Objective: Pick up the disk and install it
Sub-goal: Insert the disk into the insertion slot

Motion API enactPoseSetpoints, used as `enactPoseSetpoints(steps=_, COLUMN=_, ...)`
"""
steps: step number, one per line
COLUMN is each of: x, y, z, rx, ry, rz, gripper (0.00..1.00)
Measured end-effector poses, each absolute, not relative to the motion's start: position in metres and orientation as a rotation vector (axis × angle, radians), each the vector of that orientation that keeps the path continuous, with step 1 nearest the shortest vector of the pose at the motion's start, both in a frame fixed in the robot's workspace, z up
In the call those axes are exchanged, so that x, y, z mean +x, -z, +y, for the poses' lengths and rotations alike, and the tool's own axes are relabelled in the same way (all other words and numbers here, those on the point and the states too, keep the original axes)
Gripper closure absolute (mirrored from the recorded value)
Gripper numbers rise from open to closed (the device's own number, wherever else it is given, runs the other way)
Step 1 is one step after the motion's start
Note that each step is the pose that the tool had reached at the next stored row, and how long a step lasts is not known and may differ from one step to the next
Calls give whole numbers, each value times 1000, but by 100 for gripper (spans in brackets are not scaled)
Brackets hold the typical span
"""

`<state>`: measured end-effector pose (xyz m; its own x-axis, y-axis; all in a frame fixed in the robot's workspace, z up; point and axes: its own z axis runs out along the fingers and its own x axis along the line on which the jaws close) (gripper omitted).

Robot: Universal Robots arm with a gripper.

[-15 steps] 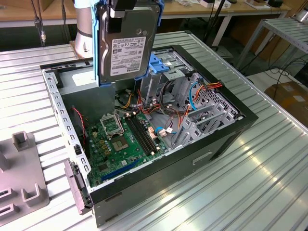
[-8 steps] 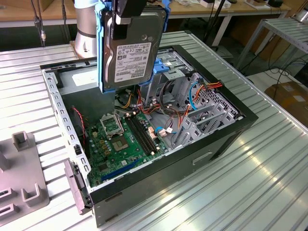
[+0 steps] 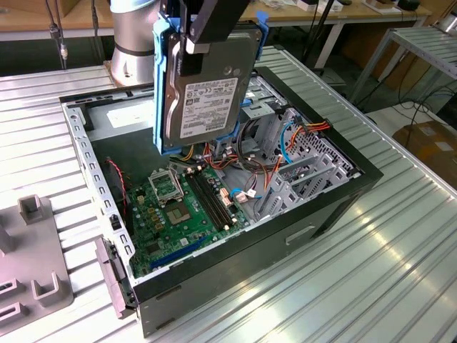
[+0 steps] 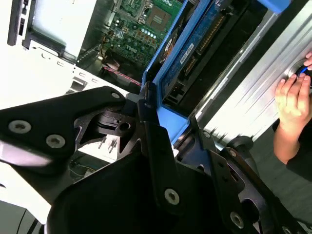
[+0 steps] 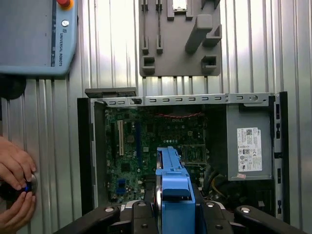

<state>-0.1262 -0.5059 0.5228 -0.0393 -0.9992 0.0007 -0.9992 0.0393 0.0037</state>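
The disk [image 3: 207, 96], a silver-grey drive with a white label in a blue carrier, hangs upright on its edge above the open computer case [image 3: 84, 153]. My gripper [image 3: 194, 44] is shut on the disk's upper edge, over the back half of the case. In both wrist views the blue carrier [image 4: 171, 78] [image 5: 173, 187] runs out from between the black fingers [image 4: 152, 134] toward the motherboard [image 5: 146, 146] below. The disk touches nothing in the case.
Inside the case are the motherboard [image 3: 182, 204], coloured cables [image 3: 285, 136], a metal drive cage [image 3: 303, 168] and a power supply [image 5: 248, 146]. A grey fixture block [image 3: 28, 268] lies beside the case. A person's hands [image 5: 14, 187] work a control near a pendant [image 5: 36, 34].
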Motion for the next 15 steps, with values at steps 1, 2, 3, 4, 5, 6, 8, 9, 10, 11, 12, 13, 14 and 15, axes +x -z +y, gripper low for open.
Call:
enactPoseSetpoints(steps=1, x=-126, y=-523, z=-508, rx=2175, ry=4, rz=-2262, gripper=63)
enactPoseSetpoints(steps=2, x=-124, y=-523, z=-510, rx=2175, ry=4, rz=-2262, gripper=63)
enactPoseSetpoints(steps=3, x=-122, y=-523, z=-511, rx=2175, ry=3, rz=-2262, gripper=63)
enactPoseSetpoints(steps=4, x=-120, y=-522, z=-512, rx=2175, ry=3, rz=-2262, gripper=63)
enactPoseSetpoints(steps=5, x=-116, y=-522, z=-513, rx=2175, ry=3, rz=-2262, gripper=63)
enactPoseSetpoints(steps=6, x=-113, y=-522, z=-513, rx=2175, ry=3, rz=-2262, gripper=63)
enactPoseSetpoints(steps=8, x=-105, y=-522, z=-516, rx=2175, ry=3, rz=-2262, gripper=63)
enactPoseSetpoints(steps=9, x=-102, y=-521, z=-516, rx=2175, ry=3, rz=-2262, gripper=63)
enactPoseSetpoints(steps=10, x=-98, y=-521, z=-517, rx=2175, ry=3, rz=-2262, gripper=63)
enactPoseSetpoints(steps=11, x=-96, y=-521, z=-518, rx=2175, ry=3, rz=-2262, gripper=63)
enactPoseSetpoints(steps=12, x=-93, y=-521, z=-519, rx=2175, ry=3, rz=-2262, gripper=63)
enactPoseSetpoints(steps=13, x=-90, y=-521, z=-520, rx=2175, ry=3, rz=-2262, gripper=63)
enactPoseSetpoints(steps=14, x=-85, y=-521, z=-520, rx=2175, ry=3, rz=-2262, gripper=63)
enactPoseSetpoints(steps=15, x=-83, y=-520, z=-521, rx=2175, ry=3, rz=-2262, gripper=63)
